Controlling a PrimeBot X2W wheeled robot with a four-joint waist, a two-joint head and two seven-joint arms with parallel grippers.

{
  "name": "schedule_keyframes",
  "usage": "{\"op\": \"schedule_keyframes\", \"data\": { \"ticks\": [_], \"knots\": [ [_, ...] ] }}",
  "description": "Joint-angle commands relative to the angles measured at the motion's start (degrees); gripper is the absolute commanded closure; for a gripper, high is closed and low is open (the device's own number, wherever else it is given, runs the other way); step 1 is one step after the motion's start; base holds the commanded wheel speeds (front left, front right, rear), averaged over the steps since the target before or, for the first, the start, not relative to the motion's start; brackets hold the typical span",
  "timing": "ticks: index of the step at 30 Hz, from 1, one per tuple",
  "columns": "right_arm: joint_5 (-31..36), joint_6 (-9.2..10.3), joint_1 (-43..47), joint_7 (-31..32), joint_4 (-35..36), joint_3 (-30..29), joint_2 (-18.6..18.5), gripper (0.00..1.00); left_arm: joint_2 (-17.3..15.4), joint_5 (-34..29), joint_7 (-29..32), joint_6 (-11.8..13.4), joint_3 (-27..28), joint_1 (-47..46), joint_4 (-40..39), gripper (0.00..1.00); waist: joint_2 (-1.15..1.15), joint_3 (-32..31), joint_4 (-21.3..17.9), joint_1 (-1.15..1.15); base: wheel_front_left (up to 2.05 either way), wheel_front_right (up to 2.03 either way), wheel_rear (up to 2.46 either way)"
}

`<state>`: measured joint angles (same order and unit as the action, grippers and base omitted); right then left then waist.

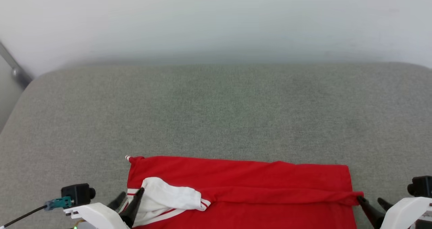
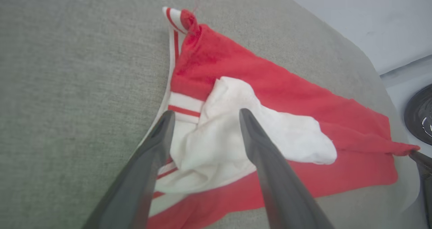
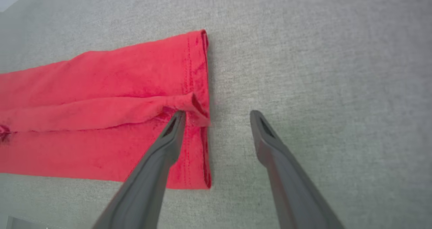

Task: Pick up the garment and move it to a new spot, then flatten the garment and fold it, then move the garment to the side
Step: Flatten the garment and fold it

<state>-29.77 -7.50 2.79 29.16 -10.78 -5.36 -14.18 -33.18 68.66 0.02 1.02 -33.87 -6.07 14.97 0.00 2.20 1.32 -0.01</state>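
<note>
Left end effector (image 2: 206,113) and right end effector (image 3: 218,114), dark and long-fingered, are open at each end of the red shirt with white sleeves (image 1: 253,178), half folded on the grey cloth table (image 1: 216,114). Best pinch both ends together, then fold evenly.

Bare grey surface (image 1: 216,114) beyond garment (image 1: 243,178)

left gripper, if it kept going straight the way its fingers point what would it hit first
Most likely the white sleeve of the garment. The left gripper is open, its tips either side of that bunched sleeve, with the grey surface beneath. How far off the cloth it is, I cannot tell.
</note>
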Motion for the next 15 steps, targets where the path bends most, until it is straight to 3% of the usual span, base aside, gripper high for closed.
{"op": "schedule_keyframes", "data": {
  "ticks": [1,8,15],
  "knots": [
    [-0.09,0.02,1.03,-0.46,2.15,-0.17,-0.51,0.0,0.37,-1.05,-2.29,1.71,0.89,0.85,-1.06,0.0,0.0,-1.62,-0.39,0.01,0.0,0.0,0.0],
    [1.14,0.02,1.43,4.18,9.75,-3.62,-0.58,0.0,0.3,-6.78,-10.02,7.73,2.54,0.19,-7.49,0.0,0.0,-2.88,-0.46,0.01,0.0,0.0,0.0],
    [4.18,0.02,-1.74,14.86,11.98,-8.64,-0.74,0.0,1.4,-15.6,-14.71,12.4,4.81,-1.6,-13.57,0.0,0.0,-2.05,0.95,0.01,0.0,0.0,0.0]
  ]
}}
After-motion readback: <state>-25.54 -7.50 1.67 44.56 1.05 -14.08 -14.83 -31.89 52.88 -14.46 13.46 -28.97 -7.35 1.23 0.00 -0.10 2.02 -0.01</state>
